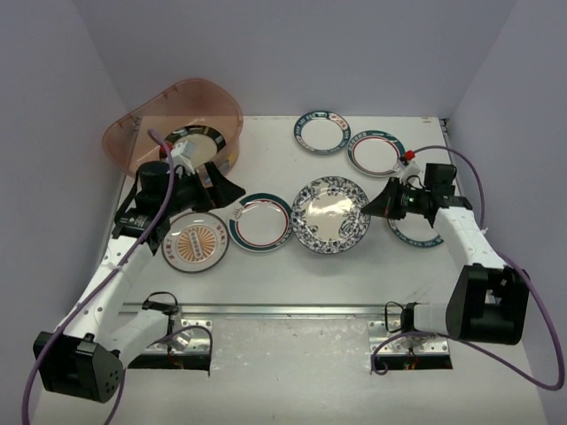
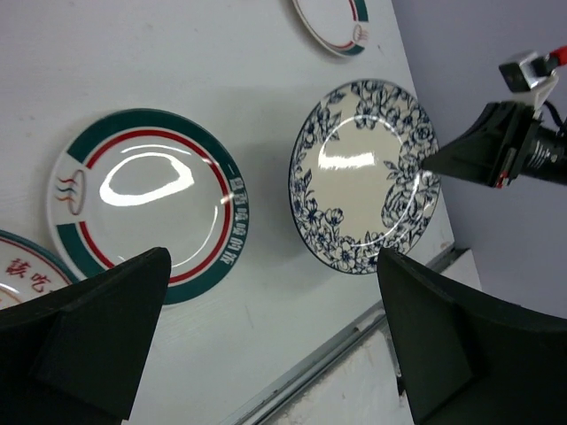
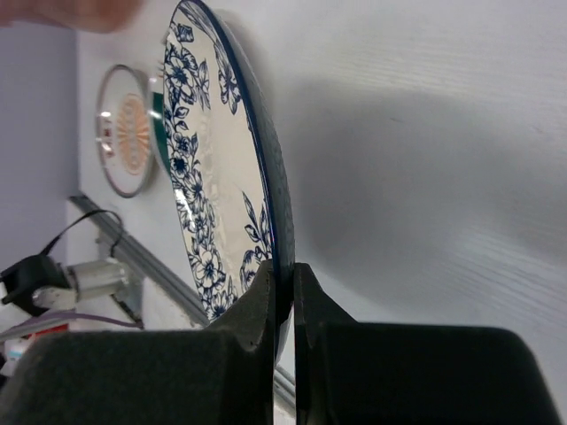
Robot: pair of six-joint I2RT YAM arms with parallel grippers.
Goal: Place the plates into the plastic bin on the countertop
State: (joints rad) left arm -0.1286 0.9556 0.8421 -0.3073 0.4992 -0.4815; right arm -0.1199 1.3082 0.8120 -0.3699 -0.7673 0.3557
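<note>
My right gripper [image 1: 372, 205] is shut on the right rim of the blue floral plate [image 1: 330, 214]; in the right wrist view the gripper [image 3: 283, 282] pinches the rim of this plate [image 3: 213, 177], which is tilted up off the countertop [image 1: 292, 274]. My left gripper [image 1: 220, 188] is open and empty beside the plastic bin [image 1: 142, 124], which holds a black-rimmed cream plate [image 1: 197, 142]. In the left wrist view the left gripper [image 2: 275, 341] hovers above the countertop, near a red-and-teal plate [image 2: 146, 199]. An orange sunburst plate [image 1: 195, 241] lies below the left arm.
Two teal-rimmed plates [image 1: 322, 132] [image 1: 378, 152] lie at the back right. Another teal-rimmed plate [image 1: 415, 234] lies partly under the right arm. The metal front edge [image 1: 266, 310] runs along the near side. Walls close in the back and sides.
</note>
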